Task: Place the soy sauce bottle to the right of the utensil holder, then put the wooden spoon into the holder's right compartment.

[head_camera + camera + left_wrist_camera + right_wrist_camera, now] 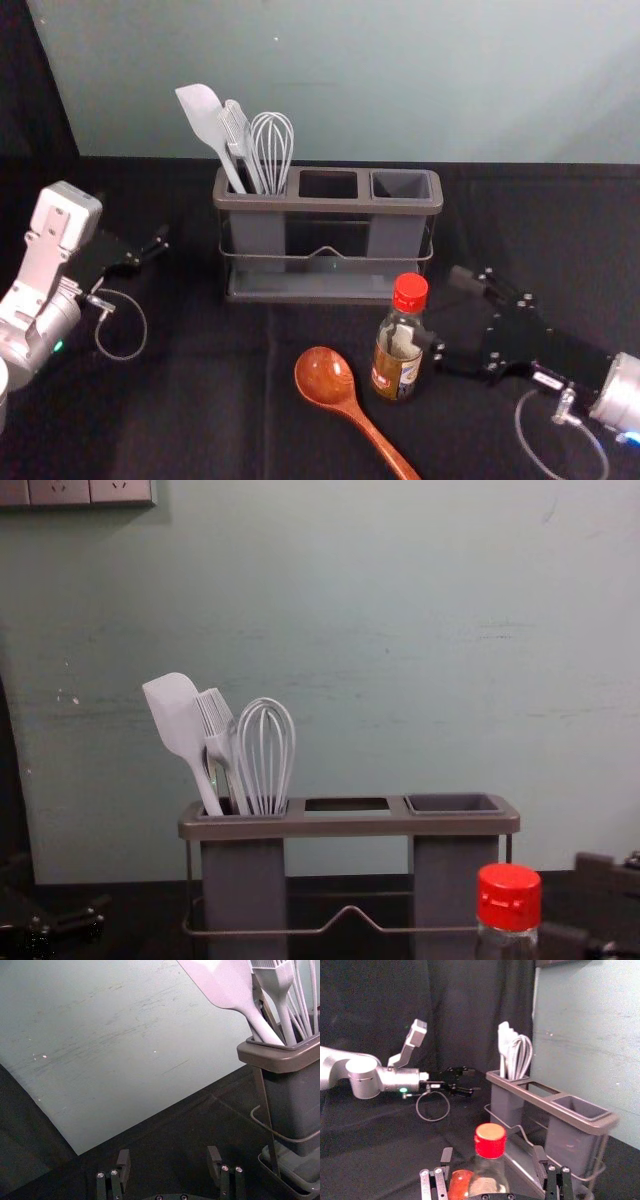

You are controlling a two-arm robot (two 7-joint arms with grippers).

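Soft, fairly even light lay on the wall (360,80), with a faint slanting shadow toward the right in the head view. The black cloth (200,400) was dim, its folds barely showing. Small glints sat on the wooden spoon (325,378). In the left wrist view, glare whitened part of the spatula (222,985). The right wrist view showed grain across the dark curtain (375,1000). The chest view's lower corners were murky; the light perhaps came from above.

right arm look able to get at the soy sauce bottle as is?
Probably yes: the right hand sits open, close to and facing the soy sauce bottle, with nothing visible between them.
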